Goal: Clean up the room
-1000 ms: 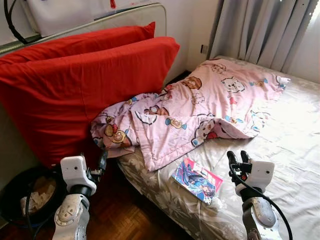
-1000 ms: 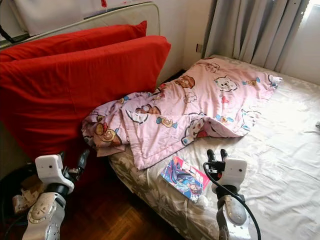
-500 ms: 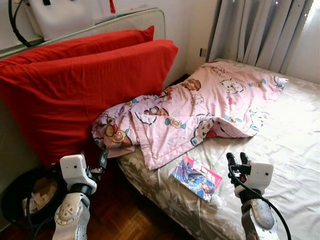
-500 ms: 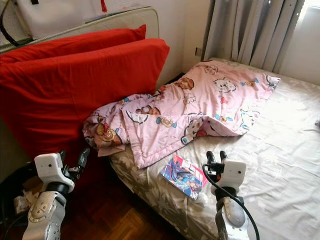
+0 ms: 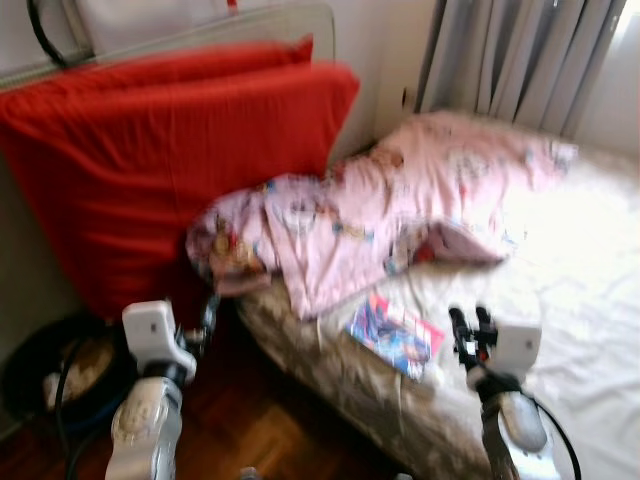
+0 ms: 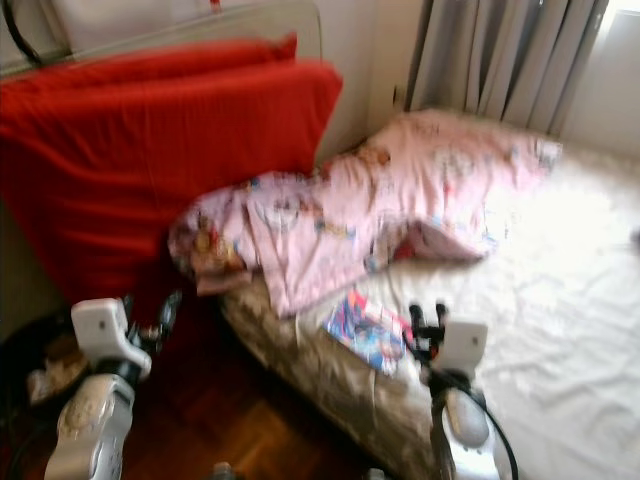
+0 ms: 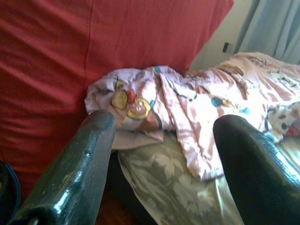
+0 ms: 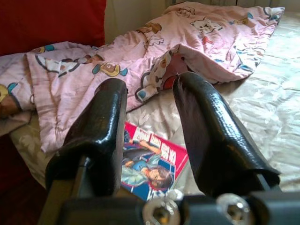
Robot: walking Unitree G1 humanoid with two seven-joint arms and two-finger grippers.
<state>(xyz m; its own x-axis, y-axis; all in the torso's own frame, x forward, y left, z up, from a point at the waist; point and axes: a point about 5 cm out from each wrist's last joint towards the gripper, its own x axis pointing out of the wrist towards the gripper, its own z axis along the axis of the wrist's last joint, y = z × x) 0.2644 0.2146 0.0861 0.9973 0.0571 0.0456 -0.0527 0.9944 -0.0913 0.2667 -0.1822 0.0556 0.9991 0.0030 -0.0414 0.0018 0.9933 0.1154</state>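
A comic book (image 8: 150, 161) with a red-edged, blue-figured cover lies flat on the bed (image 5: 560, 300), close to the mattress edge nearest the robot and just past the lower hem of a rumpled pink cartoon-print blanket (image 5: 400, 215). That blanket spreads away from the comic book toward the grey curtains (image 5: 520, 60) at the far side of the bed, and its bunched end hangs over the mattress corner beside the comic book, against two big red pillows (image 5: 170, 160) propped upright at the bed's head. The right claw (image 5: 473, 328) hovers just beside the comic book, on the side away from the pillows and slightly above the pale floral sheet; its two black fingers (image 8: 211, 136) stand parted with nothing between them, and the right wrist view looks between them forward across the cover. The left claw (image 5: 206, 318) is farther from the comic book, off the bed's edge over the dark wooden parquet floor (image 5: 270, 440), low in front of the pillows; its fingers (image 7: 75, 164) are also spread wide and empty, pointing at the blanket's bunched end. Beyond the left arm from the comic book, a dark round basket (image 5: 45, 365) sits on the floor at the foot of the pillows; what is in it is too blurred to name. Both head views are smeared by motion.
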